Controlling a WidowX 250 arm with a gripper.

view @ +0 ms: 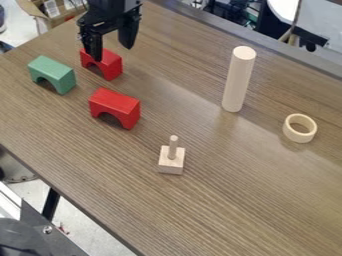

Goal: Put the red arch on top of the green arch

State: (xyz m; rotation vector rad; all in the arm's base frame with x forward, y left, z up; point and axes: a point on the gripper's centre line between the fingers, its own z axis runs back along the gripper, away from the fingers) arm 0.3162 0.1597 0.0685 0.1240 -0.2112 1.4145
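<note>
While the gripper [112,51] hangs, fingers wide, by the farther red arch [110,64], likely for grasping, the nearer red arch [115,102] and green arch [53,70] stand feet-down on the table [234,185], flat tops suited to stacking.

A robotics lab is suggested by a black jointed robot arm [113,7], a brown wood-grain table [227,200] and an open brown cardboard box [65,19].

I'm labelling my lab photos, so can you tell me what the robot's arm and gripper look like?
The arm is black. The gripper is black too, with an angular, blocky body and two sturdy, solid-looking black fingers. A few small pale spots along its edge might be screws or fittings, but I can't tell which.
</note>
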